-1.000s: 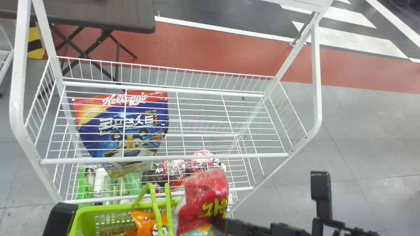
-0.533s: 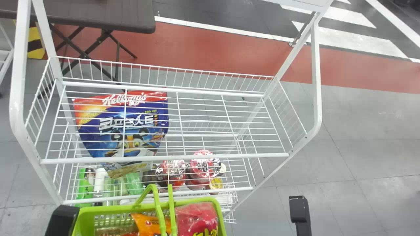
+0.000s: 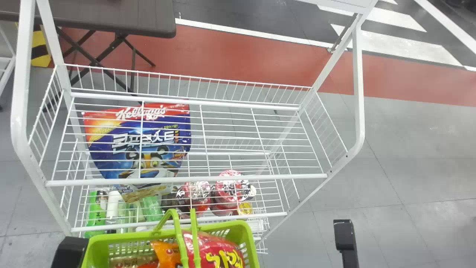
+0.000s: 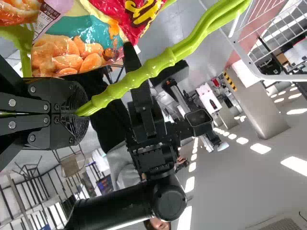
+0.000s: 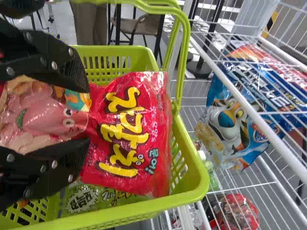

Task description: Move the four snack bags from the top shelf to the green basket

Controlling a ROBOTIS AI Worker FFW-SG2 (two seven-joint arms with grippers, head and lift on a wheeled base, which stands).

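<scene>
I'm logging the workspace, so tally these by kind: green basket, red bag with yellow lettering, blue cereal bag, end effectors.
Green basket: 1
Red bag: 1
Blue cereal bag: 1
End effectors, left and right: 2
Total: 5

Green basket (image 3: 252, 242): lower part cut off, head view bottom edge
Red snack bag (image 3: 219, 257): bottom cut off, partly behind basket handles (image 3: 181, 245); right gripper (image 5: 88, 112) covers part
Orange snack bag (image 3: 165, 253): cut off, same edge, handle across it
Brownish pack (image 3: 130, 261): mostly below edge, contents unclear
Green pack (image 5: 88, 197): mostly under red bag
Handle end: hidden inside left gripper (image 4: 81, 112)
Cereal bag (image 3: 137, 145): crossed by shelf wires
Lower-shelf tubs (image 3: 230, 190): behind wires, labels unclear
Left arm (image 3: 70, 253), right arm (image 3: 346, 240): cut off below
</scene>
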